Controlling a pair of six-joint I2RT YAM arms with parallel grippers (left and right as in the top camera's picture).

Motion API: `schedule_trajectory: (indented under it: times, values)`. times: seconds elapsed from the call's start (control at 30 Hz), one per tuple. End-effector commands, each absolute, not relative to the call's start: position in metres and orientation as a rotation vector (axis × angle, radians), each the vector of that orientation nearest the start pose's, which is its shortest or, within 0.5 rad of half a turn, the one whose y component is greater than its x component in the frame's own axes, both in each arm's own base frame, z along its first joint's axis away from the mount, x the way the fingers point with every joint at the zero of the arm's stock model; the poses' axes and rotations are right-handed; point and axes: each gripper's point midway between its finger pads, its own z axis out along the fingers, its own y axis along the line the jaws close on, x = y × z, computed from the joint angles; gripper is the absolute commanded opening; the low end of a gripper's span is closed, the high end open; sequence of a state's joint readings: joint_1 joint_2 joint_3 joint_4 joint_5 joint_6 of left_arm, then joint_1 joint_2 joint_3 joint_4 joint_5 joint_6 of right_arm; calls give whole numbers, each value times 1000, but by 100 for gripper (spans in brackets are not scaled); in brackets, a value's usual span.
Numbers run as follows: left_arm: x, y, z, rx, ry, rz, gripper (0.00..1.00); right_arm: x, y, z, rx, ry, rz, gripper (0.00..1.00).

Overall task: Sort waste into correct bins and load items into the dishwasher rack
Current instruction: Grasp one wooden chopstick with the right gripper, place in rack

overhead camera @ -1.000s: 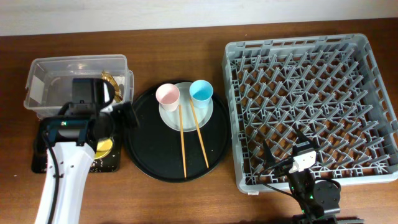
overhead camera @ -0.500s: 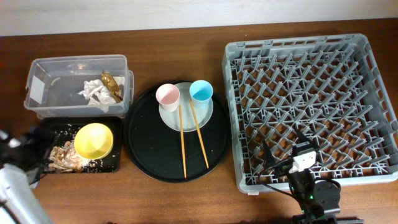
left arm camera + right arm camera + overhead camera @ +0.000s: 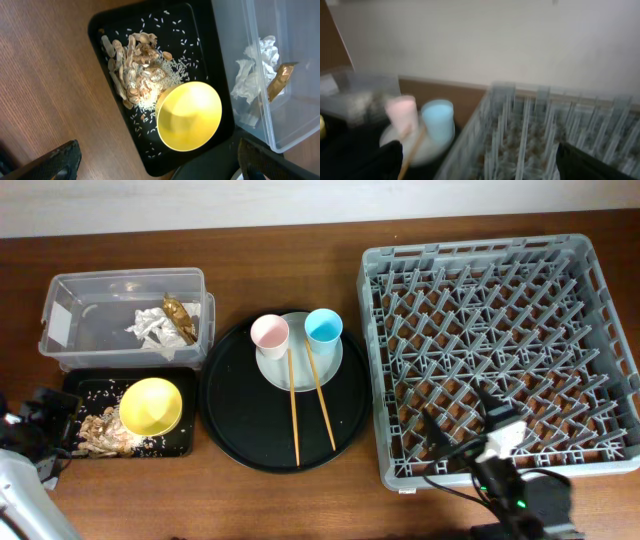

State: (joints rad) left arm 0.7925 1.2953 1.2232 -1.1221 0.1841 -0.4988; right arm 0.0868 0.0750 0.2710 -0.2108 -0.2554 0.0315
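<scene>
The crumpled white napkin point(image 3: 148, 330) and brown-gold wrapper point(image 3: 178, 317) lie in the clear tub point(image 3: 70, 295). They also show in the left wrist view, the napkin point(image 3: 255, 75) beside the wrapper point(image 3: 279, 80). The yellow bowl point(image 3: 151, 405) sits upright in the shallow black tray point(image 3: 180, 442) beside food scraps with rice point(image 3: 100, 430). In the left wrist view the bowl point(image 3: 190, 116) lies next to the scraps point(image 3: 137, 75). The pink cup point(image 3: 269, 335) and blue cup point(image 3: 324, 327) stand on the grey-green plate point(image 3: 300, 370), with the chopsticks point(image 3: 294, 415) leaning across it. The grey rack point(image 3: 500, 350) holds nothing. My left gripper point(image 3: 60, 435) point(image 3: 160, 172) is open and empty left of the black tray. My right gripper point(image 3: 462, 420) point(image 3: 480, 167) is open and empty over the rack's front edge.
The large round black tray point(image 3: 240, 430) holds the plate, cups and chopsticks between the bins and the rack. The right wrist view is blurred and shows the cups and the rack's pegs point(image 3: 530, 135) ahead. Bare wooden table point(image 3: 300, 500) lies along the front.
My left arm has pulled back from over the tub and black tray to the table's left front corner, uncovering bowl and scraps. My right gripper has shifted slightly right.
</scene>
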Motion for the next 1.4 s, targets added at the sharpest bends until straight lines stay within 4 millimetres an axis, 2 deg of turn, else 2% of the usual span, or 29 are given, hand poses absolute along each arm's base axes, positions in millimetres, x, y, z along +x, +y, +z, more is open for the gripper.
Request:
schedule_trajectory:
  times: [0.0,0.03,0.07,0.1,0.13,0.17,0.2,0.23,0.27,0.3,0.33,0.37,0.4,0.43,0.47,0.5,0.6,0.67,0.73,0.8,0.9,1.0,1.17,1.37]
  values:
    - [225,182,193,-1603,2184,-183,99,217,51,323,-161,1738,270,98]
    - [225,182,193,-1603,2184,-183,99,224,53,335,-158,1883,282,98]
    - [225,182,193,-1603,2184,-183,99,232,67,349,-196,2043,367,98]
    - [225,182,193,-1604,2186,-184,99,241,85,359,-253,2105,488,98]
    - [225,182,193,-1604,2185,-184,99,240,125,373,-385,2147,789,98]
    - [225,182,193,-1604,2185,-184,99,242,146,383,-451,2152,988,98]
    - [225,182,193,-1604,2185,-184,99,251,159,383,-423,2182,1153,98]
    - [225,182,193,-1604,2185,-184,99,269,172,355,-344,2313,1235,83]
    - [225,182,193,-1604,2185,-184,99,277,189,327,-367,2414,1235,63]
    - [225,182,193,-1604,2185,-183,99,279,205,306,-398,2492,1218,50]
    - [225,182,193,-1604,2185,-184,99,284,223,270,-355,2646,1119,47]
    - [225,182,193,-1604,2185,-184,99,286,246,224,-326,2805,936,46]
    - [225,182,193,-1604,2185,-184,99,283,265,192,-310,2898,813,46]
    - [225,182,193,-1604,2185,-184,99,281,275,178,-284,2937,762,46]
    - [225,182,193,-1604,2185,-184,99,275,293,158,-281,2976,707,46]
    - [225,182,193,-1604,2185,-184,99,270,307,130,-261,3014,561,46]
    - [225,182,193,-1604,2185,-184,99,270,309,92,-279,3006,288,40]
    - [225,182,193,-1604,2185,-184,99,274,311,82,-283,2974,211,34]
    - [225,182,193,-1604,2185,-184,99,279,303,76,-232,2940,117,31]
    - [225,182,193,-1604,2185,-184,99,280,309,66,-233,2929,171,28]
    - [225,182,193,-1604,2185,-184,99,280,312,40,-231,2902,226,28]
    - [225,182,193,-1604,2185,-184,99,279,314,27,-231,2888,262,28]
    - [225,182,193,-1604,2185,-184,99,273,327,17,-275,2838,302,28]
    - [225,182,193,-1604,2185,-184,99,274,325,17,-273,2831,285,24]
